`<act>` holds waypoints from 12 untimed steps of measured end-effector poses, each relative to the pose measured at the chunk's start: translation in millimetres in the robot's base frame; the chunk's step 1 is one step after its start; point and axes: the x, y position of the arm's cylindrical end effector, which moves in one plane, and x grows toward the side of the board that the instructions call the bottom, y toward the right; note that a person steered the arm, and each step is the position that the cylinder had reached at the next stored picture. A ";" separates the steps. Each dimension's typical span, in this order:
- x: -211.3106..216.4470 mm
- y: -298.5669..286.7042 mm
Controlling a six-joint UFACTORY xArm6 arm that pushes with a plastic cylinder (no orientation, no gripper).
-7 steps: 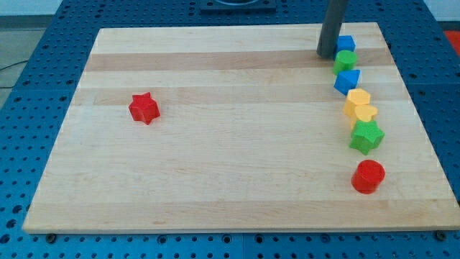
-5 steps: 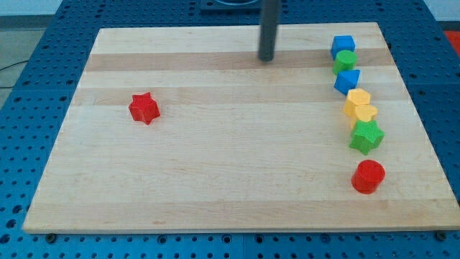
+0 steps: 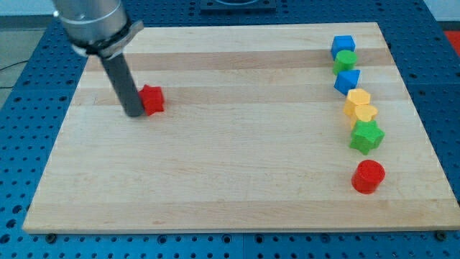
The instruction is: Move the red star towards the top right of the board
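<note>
The red star (image 3: 152, 99) lies on the wooden board (image 3: 237, 165) at the view's left. My tip (image 3: 134, 113) stands right against the star's left side, touching it. The dark rod rises from there up to the view's top left and hides part of the star's left edge.
A column of blocks runs down the view's right: a blue cube (image 3: 343, 45), a green cylinder (image 3: 346, 60), a blue block (image 3: 348, 80), two yellow blocks (image 3: 357, 98) (image 3: 365, 114), a green star (image 3: 366, 136) and a red cylinder (image 3: 369, 176).
My tip has swept from the board's top right across to the left and reached the red star. The star has shifted slightly right and up.
</note>
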 end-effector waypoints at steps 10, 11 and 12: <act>-54.8 166.4; -75.0 166.1; -101.7 165.0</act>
